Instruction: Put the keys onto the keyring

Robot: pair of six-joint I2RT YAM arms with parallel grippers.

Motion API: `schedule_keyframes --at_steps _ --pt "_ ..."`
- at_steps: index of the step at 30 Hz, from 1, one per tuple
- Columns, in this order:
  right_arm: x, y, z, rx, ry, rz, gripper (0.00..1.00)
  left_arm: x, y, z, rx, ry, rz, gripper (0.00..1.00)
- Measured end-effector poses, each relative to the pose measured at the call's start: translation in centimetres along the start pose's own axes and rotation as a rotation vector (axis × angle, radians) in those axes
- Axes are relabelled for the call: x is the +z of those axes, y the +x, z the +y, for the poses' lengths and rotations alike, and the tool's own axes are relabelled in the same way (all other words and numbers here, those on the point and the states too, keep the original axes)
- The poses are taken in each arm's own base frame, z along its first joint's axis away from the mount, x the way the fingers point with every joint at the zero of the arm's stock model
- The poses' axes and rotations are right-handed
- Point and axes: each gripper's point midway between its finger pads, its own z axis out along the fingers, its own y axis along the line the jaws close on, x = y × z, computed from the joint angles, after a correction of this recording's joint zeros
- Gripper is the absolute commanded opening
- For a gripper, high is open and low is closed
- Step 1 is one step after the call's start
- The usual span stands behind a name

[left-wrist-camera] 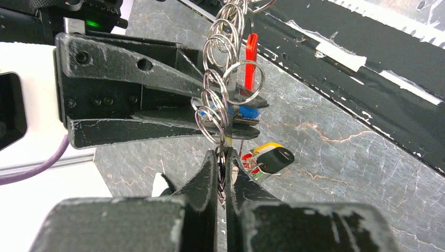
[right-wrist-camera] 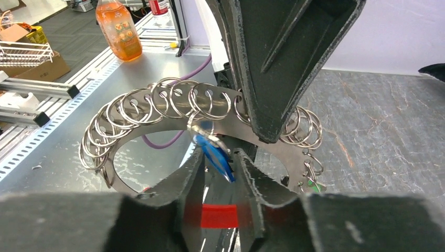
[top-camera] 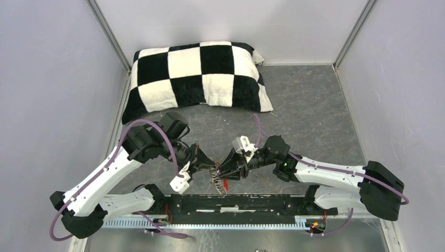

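The keyring (left-wrist-camera: 220, 73) is a thin metal loop strung with several small split rings, also seen in the right wrist view (right-wrist-camera: 131, 107) and from above (top-camera: 216, 181). My left gripper (left-wrist-camera: 225, 160) is shut on its edge and holds it upright. A blue key (right-wrist-camera: 216, 156) hangs from one split ring and lies slanted between the fingers of my right gripper (right-wrist-camera: 219, 164), whose jaws stand narrowly apart around it. The blue key (left-wrist-camera: 246, 112) also shows between those fingers in the left wrist view. A red key (left-wrist-camera: 252, 55), a yellow-tagged key (left-wrist-camera: 273, 156) and a green one (right-wrist-camera: 313, 184) dangle from the ring.
A black-and-white checkered pillow (top-camera: 199, 73) lies at the back of the table. A black rail (top-camera: 236, 202) runs along the near edge below both grippers. Off the table stand an orange bottle (right-wrist-camera: 118, 29) and a cardboard box (right-wrist-camera: 39, 63).
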Motion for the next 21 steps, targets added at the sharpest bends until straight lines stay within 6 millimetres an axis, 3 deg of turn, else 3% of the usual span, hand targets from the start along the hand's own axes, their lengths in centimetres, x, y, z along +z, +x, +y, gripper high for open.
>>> schedule_keyframes --at_steps 8,21 --pt "-0.7 1.2 -0.4 -0.02 0.042 0.067 0.14 -0.2 -0.3 0.0 0.009 -0.008 0.002 0.02" --pt "-1.8 -0.2 -1.0 -0.104 0.103 0.144 0.03 -0.2 -0.5 -0.3 0.022 -0.013 0.002 0.02"
